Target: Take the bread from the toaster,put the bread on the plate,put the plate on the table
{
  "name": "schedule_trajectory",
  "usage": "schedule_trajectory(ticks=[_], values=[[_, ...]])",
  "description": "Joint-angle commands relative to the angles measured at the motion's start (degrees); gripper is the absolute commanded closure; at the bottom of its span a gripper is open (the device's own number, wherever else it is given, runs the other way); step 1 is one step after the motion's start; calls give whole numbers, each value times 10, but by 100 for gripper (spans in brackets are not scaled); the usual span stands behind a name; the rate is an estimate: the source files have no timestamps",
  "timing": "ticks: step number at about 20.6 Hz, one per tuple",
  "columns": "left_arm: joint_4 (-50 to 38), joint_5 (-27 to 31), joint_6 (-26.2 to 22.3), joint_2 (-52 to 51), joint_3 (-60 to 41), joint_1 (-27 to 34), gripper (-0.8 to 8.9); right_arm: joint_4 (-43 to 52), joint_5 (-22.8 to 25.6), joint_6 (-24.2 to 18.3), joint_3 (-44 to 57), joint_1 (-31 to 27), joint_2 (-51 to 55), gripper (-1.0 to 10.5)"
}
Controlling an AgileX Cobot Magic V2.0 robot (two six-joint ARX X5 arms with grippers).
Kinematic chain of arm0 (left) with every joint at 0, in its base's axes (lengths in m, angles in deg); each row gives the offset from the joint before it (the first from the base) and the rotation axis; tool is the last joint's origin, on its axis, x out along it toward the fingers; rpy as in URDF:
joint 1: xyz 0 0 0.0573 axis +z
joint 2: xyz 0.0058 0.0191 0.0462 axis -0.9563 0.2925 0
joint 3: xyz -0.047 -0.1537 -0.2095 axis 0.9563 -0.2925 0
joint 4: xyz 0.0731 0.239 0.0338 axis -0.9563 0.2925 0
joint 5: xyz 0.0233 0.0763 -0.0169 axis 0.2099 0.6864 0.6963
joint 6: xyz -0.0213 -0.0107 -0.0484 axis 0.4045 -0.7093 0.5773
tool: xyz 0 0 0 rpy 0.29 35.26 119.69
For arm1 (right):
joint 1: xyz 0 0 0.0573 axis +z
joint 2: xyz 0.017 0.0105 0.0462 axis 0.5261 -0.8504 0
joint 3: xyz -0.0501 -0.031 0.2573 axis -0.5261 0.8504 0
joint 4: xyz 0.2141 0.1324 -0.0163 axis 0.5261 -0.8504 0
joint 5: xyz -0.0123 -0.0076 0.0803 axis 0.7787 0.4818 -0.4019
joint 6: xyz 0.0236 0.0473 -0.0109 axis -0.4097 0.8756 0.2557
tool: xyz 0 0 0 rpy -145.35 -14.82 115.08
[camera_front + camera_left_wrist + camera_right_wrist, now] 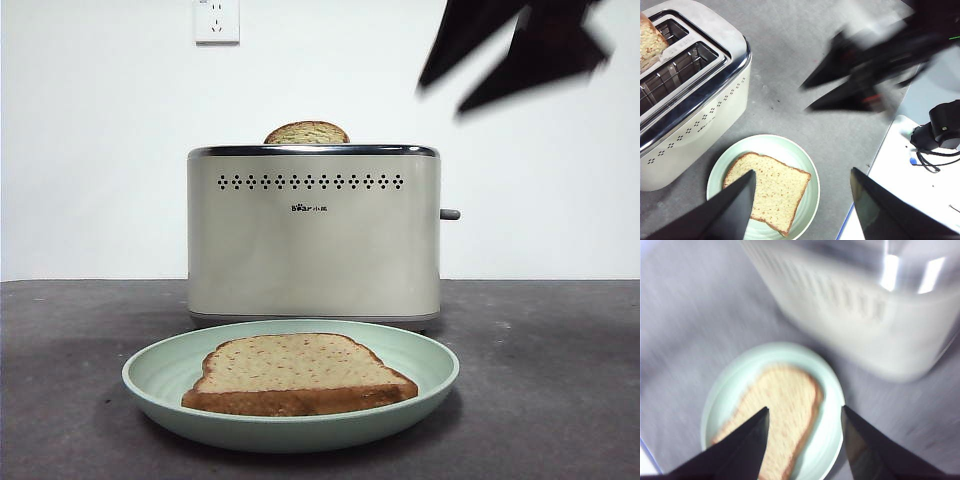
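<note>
The right black two-jawed gripper (805, 445) is seen with its jaws held partly apart, and nothing is held between them. It is hung in the air above the table, to the right of the plate, and its picture is blurred. In the front view it is shown as a dark, blurred shape (515, 60) high up, above the lever end of the toaster. In the left wrist view it is shown as a blurred black shape (860, 82) over the table.

The left black two-jawed gripper (802, 200) is held wide open, with nothing gripped. It is hung above the plate's edge and touches nothing.

The flat tan speckled slice of bread with a brown crust (297, 372) is laid flat on the round pale mint-green plate (160, 385). The plate is set on the dark grey-brown matte table (560, 380), just in front of the boxy cream two-slot toaster with a chrome top rim (314, 240).

A second tan slice with a domed top (307, 133) is stood in the toaster's far slot, with its top poking out. A white wall socket (217, 20) is seen on the wall behind.
</note>
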Motion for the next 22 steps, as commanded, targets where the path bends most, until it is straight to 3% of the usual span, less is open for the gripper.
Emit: schedule_trajectory(ticks=[1, 5, 7, 8, 22], values=[[-6, 4, -2, 3, 16, -2, 553, -38, 43, -10, -21, 21, 54, 719], [-5, 6, -2, 3, 16, -2, 681, -101, 55, -10, -23, 50, 127, 829], [-6, 6, -3, 3, 16, -2, 786, -110, 55, -12, -23, 56, 148, 950], [-5, 6, -5, 3, 16, -2, 805, -108, 55, -18, -23, 57, 156, 941], [-12, 6, -4, 4, 16, -2, 806, -93, 55, -18, -23, 57, 161, 941]])
